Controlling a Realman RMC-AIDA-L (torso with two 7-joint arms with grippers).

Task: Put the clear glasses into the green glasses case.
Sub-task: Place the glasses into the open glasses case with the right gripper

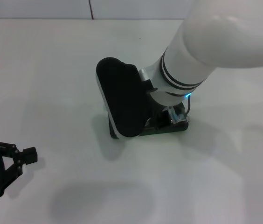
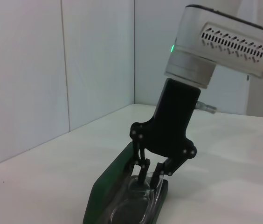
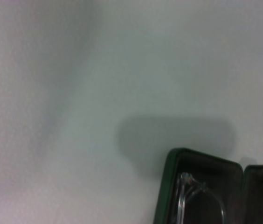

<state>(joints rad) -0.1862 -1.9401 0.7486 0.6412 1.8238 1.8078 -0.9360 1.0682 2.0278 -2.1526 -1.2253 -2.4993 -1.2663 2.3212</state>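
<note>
The white table (image 1: pixel 43 70) spreads bare and wide on every side of the work, its far edge meeting the wall at the top of the head view. The right arm (image 1: pixel 215 32) reaches down over the middle of the table, hiding most of the green glasses case (image 2: pixel 104 198), which lies open there with its long axis running across the robot's front, lid raised on the far side. From the left wrist view the case is seen end-on. The clear glasses (image 2: pixel 138 196) lie inside it along that same axis, lens curved against the lining. The right gripper (image 2: pixel 151 179) stands directly above them, fingertips dipped into the case and drawn close around a part of the clear frame. The left gripper (image 1: pixel 22 156) hovers nearly closed near the table's near-left corner, well apart from the case.
</note>
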